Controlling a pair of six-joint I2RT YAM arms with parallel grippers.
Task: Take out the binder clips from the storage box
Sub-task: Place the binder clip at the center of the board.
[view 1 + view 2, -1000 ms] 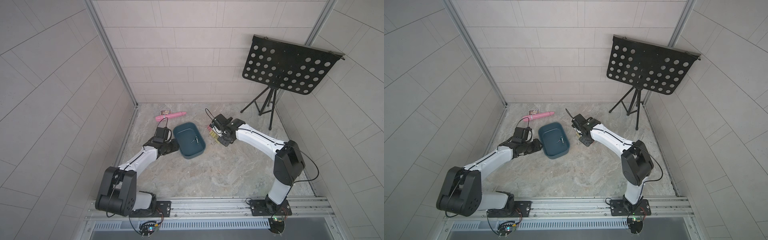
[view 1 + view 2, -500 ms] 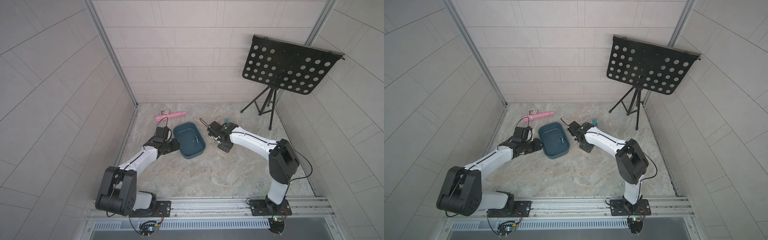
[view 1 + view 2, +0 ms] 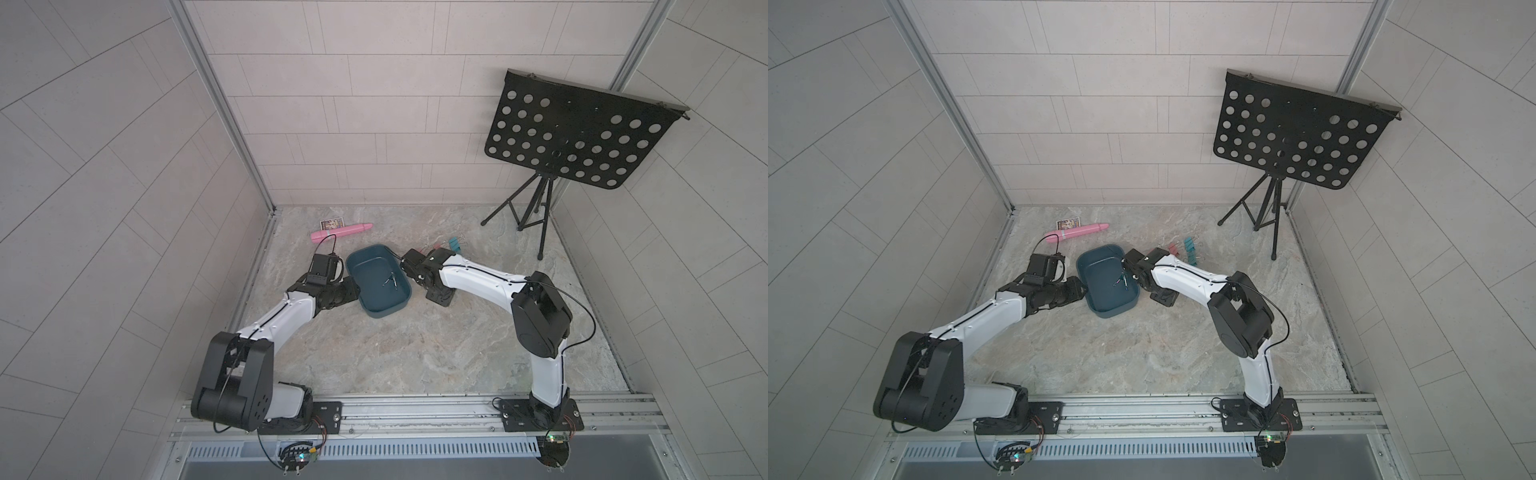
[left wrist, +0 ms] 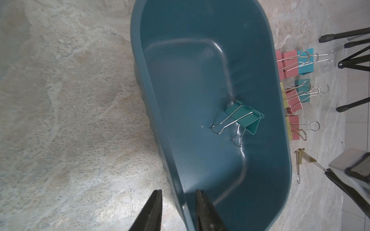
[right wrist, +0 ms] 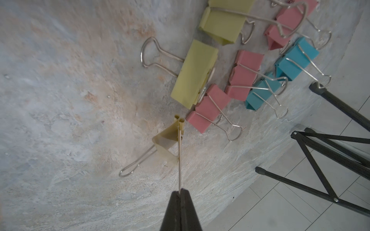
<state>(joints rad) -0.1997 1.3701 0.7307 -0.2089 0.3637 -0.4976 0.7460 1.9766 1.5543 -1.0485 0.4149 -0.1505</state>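
Bench: marbled grey-beige slab between tiled walls; everything below stands or lies on it.
Stand: black perforated music desk on a tripod in the far right corner, well apart from the box.
Box: dark teal tub with rounded corners, no lid and a glossy inside. It sits mid-bench between the two arms.
Left claw: black fingers a little apart, astride the box's wall at one end, one inside and one outside. A strip of bench shows between the outer finger and the wall, so I cannot tell whether it pinches.
Right claw: closed tight on one thin wire handle of the yellow clip, just outside the box on the stand's side.
Tube: pink and crayon-shaped, lying near the back wall behind the box, apart from it.
Clips: a close cluster on the bench just beside the box's long wall. Bodies are pale yellow, pink and light blue, and the silver wire handles mostly stick out past them, some crossing a neighbour.
Yellow clip: dull yellow body, tilted, hanging from the pinched handle. Its other handle reaches toward the bench, and it sits just beside a pink one of the cluster.
Teal clip: the only one inside the box. It lies on the box floor near the long wall, both silver handles pointing toward the middle.
Card: small and printed, just behind the tube.
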